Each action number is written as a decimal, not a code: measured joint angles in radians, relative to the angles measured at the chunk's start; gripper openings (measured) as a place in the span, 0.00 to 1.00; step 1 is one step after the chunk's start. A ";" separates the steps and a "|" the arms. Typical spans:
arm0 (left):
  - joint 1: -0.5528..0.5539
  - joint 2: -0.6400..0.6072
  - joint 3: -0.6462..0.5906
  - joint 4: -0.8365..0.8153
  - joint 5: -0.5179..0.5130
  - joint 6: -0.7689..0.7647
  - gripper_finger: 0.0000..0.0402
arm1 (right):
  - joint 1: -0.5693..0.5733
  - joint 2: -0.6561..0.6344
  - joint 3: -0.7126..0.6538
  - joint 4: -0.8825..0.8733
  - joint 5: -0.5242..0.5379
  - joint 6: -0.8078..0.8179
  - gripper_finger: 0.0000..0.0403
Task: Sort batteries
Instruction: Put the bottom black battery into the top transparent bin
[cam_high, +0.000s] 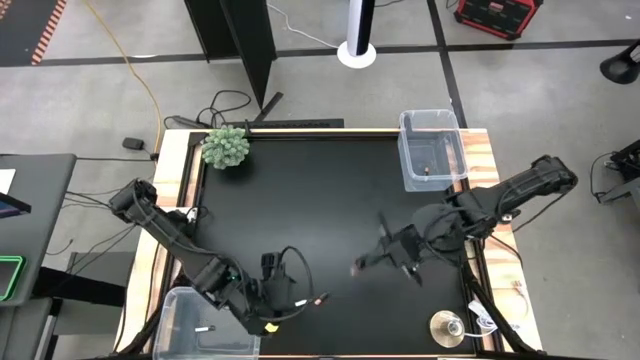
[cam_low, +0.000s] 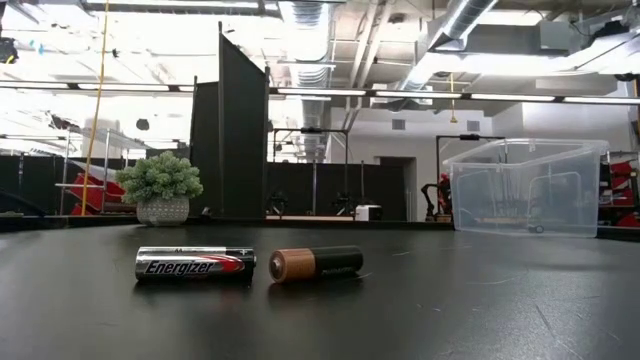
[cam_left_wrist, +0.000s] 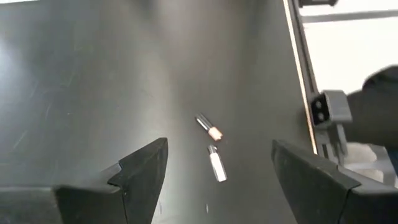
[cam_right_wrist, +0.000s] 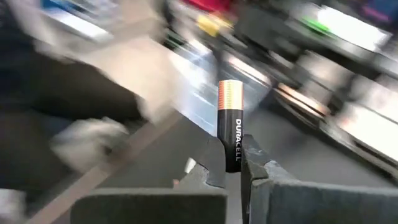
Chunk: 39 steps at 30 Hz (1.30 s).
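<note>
Two batteries lie side by side on the black table: a silver Energizer and a dark one with a copper end. The left wrist view shows the dark one and the silver one ahead of my open left gripper, which is raised near the table's near edge. My right gripper is over the table's middle right, shut on a dark Duracell battery. One whitish battery lies in the near-left clear bin. A dark one lies in the far-right clear bin. My right gripper pinches the Duracell battery by its dark end between the two fingertips. The battery runs along the fingers and sticks out past them, its copper end farthest from the gripper. It touches nothing else in the right wrist view.
A clear bin stands at the table's far right corner, also seen in the low view. Another clear bin sits at the near left corner. A potted plant is at the far left, a round silver disc near right.
</note>
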 joint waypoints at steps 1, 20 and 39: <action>0.009 0.000 -0.007 0.011 -0.002 -0.010 0.70 | 0.010 -0.017 -0.012 -0.022 0.086 0.007 0.02; 0.148 0.002 -0.221 0.065 0.105 -0.129 0.70 | -0.054 -0.201 -0.044 -0.991 1.007 1.045 0.02; 0.224 0.053 -0.263 0.209 0.183 -0.055 0.70 | -0.650 -0.008 -0.043 -1.026 0.906 1.092 0.17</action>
